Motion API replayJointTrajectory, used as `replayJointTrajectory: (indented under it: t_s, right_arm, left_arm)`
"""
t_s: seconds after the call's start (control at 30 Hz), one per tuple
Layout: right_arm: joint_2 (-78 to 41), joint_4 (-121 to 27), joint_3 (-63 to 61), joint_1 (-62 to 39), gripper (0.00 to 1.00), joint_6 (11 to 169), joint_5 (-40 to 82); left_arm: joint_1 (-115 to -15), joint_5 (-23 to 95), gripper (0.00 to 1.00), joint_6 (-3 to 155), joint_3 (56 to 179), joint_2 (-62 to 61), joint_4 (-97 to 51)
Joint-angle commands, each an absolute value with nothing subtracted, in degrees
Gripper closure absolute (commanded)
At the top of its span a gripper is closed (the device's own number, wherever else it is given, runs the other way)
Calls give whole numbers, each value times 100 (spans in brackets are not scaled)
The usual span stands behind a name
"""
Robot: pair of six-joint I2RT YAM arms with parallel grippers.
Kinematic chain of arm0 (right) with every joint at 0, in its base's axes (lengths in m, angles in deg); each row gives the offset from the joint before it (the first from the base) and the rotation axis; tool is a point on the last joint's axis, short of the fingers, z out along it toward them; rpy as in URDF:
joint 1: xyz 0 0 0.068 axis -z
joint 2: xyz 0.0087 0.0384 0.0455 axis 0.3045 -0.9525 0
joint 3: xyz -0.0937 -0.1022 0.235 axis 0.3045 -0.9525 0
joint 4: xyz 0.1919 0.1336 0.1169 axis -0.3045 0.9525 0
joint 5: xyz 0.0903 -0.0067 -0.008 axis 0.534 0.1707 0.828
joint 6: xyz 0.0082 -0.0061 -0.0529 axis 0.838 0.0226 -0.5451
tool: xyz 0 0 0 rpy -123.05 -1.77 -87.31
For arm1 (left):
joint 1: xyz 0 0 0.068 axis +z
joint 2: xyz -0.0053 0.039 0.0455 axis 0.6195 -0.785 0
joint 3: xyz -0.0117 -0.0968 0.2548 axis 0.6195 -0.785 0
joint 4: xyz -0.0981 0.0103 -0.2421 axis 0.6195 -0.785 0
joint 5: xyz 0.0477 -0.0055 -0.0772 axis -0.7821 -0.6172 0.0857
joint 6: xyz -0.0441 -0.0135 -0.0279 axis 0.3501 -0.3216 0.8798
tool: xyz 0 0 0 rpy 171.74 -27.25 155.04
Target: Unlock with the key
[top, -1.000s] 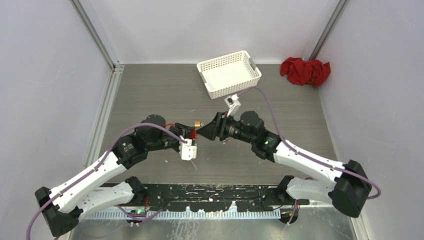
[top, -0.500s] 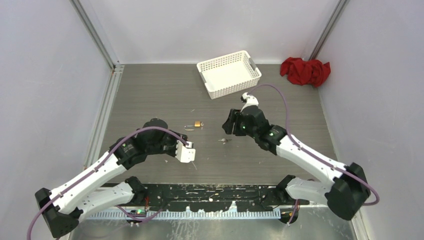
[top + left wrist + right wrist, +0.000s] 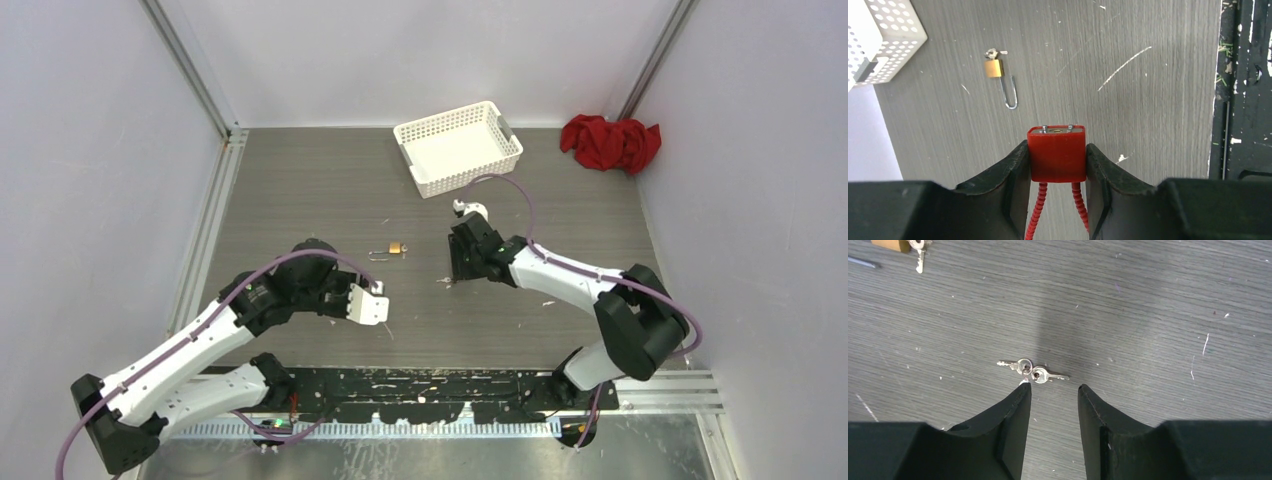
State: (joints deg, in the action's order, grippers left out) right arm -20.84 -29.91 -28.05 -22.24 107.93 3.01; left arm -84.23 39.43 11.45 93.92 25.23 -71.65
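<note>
grey table [image 3: 300,190], red lock [image 3: 1056,152], keys [image 3: 1032,371], basket [image 3: 465,176], cloth [image 3: 610,142]

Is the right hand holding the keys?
No, the keys lie on the table ahead of the open right hand.

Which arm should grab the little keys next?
Right. The right pincer hangs open beside the keys, while the left pincer is full, clamped on the red padlock.
</note>
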Motion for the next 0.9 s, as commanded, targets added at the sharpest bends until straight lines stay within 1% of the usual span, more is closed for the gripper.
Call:
replayJointTrajectory:
  t_s: [0.0, 0.13, 0.47, 0.7, 0.87]
  right_arm:
    - [-2229, -3151, -2420, -2370, 55, 10501, 150]
    - [-2490, -3127, -2238, -2580, 58, 10343, 154]
    - [-2934, -2920, -1945, -2690, 63, 9942, 151]
    - [-3004, -3068, -2276, -2630, 66, 9971, 172]
    - [-3037, -3198, -2393, -2571, 71, 9968, 281]
  left_arm:
    - [-8370, 3860, 100, 1277, 9426, 2718, -7268]
    - [-8374, 3810, 100, 1288, 9170, 2758, -6953]
    - [-8370, 3983, 100, 1407, 9381, 2654, -6865]
    - [-8367, 3991, 100, 1329, 9403, 2675, -6838]
    - [-8369, 4012, 100, 1347, 9447, 2656, -6881]
